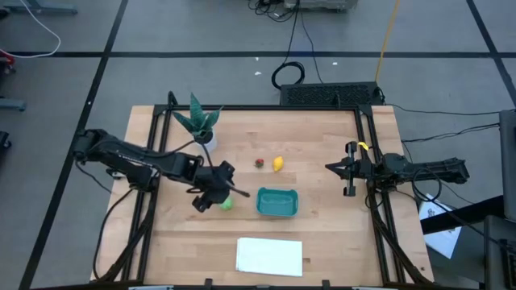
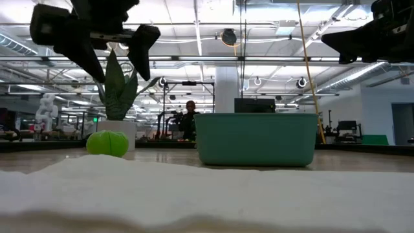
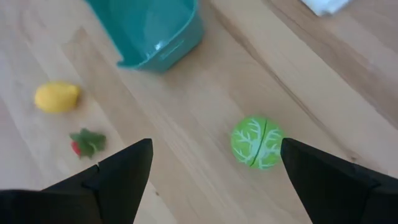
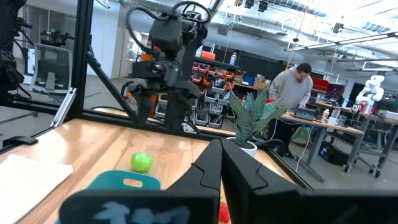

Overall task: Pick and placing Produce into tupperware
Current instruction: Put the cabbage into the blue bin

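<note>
The light green round produce (image 1: pixel 225 203) lies on the table left of the teal tupperware (image 1: pixel 277 201); it also shows in the left wrist view (image 3: pixel 257 142) and the low view (image 2: pixel 108 143). The yellow lemon (image 1: pixel 277 163) and the small dark red piece (image 1: pixel 260 163) lie on the table beyond the tub. My left gripper (image 1: pixel 211 193) is open above the green produce, its fingers (image 3: pixel 124 171) apart and clear of it (image 2: pixel 110 55). My right gripper (image 1: pixel 339 169) is shut and empty at the table's right side.
A green spiky plant in a white pot (image 1: pixel 201 127) stands at the far left. A flat white sheet (image 1: pixel 269 256) lies near the front edge. A black frame (image 1: pixel 367 161) borders the table. A person (image 4: pixel 292 87) stands in the room beyond.
</note>
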{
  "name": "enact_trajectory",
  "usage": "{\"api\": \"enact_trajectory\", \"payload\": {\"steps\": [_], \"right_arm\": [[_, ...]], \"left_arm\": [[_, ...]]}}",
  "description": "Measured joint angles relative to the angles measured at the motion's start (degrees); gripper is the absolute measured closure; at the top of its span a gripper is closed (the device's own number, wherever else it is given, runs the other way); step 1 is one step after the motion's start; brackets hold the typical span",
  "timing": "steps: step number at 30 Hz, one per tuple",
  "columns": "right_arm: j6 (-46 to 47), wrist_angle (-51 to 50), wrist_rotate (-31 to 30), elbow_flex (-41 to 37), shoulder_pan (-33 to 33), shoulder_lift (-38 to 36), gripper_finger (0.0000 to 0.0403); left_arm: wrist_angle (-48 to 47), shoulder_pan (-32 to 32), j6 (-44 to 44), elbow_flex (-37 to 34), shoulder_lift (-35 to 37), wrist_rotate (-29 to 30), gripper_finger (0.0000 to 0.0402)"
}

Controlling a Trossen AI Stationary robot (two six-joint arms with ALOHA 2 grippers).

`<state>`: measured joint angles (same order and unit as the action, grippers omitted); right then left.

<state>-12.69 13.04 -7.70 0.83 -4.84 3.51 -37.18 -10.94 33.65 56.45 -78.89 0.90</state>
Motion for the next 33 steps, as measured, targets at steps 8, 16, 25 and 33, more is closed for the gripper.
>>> {"api": "enact_trajectory", "payload": {"steps": [8, 16, 25, 33], "right_arm": [[0.00, 0.00, 0.02, 0.01, 0.00, 0.00, 0.0403], [0.01, -0.03, 0.02, 0.01, -0.02, 0.13, 0.0403], [0.01, 0.11, 0.02, 0.01, 0.00, 0.69, 0.0403], [0.01, 0.04, 0.04, 0.01, -0.02, 1.11, 0.0403]], "left_arm": [[-0.16, -0.75, 0.86, -0.17, -1.93, 1.14, 0.0041], [0.42, -0.81, 0.58, -1.70, -7.50, -0.35, 0.0041], [0.11, -1.64, 3.90, -1.64, -7.38, -2.29, 0.0041], [1.62, -2.82, 12.45, -1.57, -9.76, 0.63, 0.0041]]}}
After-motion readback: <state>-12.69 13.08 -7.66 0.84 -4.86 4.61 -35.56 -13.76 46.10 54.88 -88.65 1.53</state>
